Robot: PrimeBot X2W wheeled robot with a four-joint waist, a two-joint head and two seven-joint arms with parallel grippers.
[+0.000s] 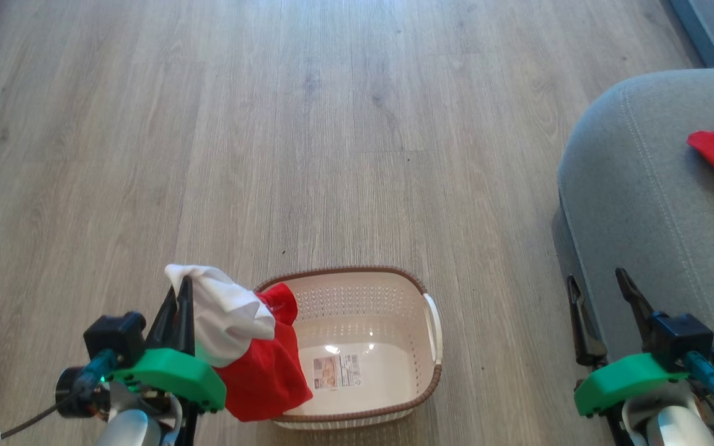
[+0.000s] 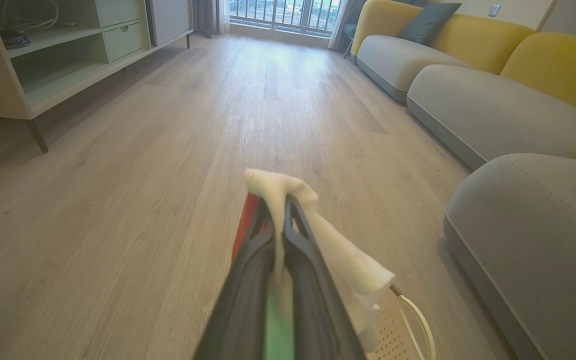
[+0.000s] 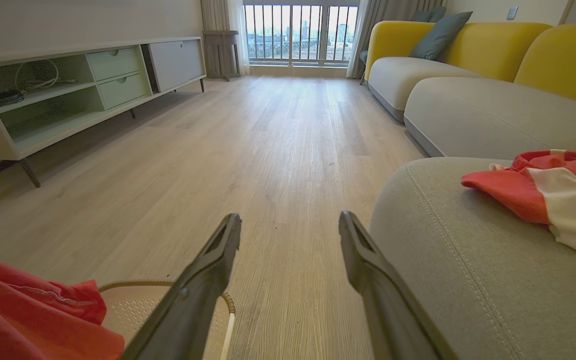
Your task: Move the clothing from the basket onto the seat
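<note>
My left gripper (image 1: 181,286) is shut on a red and white garment (image 1: 251,359) that hangs over the left end of the cream basket (image 1: 394,297); its white fold (image 2: 348,260) drapes over my closed fingers. The basket's bottom shows bare with a label sticker (image 1: 336,370). A second red garment with a white stripe (image 3: 548,197) lies on the grey seat (image 1: 648,186) at the right. My right gripper (image 1: 600,286) stands open with nothing between its fingers, at the seat's near edge, right of the basket.
Wood floor (image 1: 332,124) stretches ahead. A low pale cabinet on legs (image 3: 68,95) runs along the left wall. Grey and yellow sofa sections (image 3: 468,70) line the right side beyond the seat.
</note>
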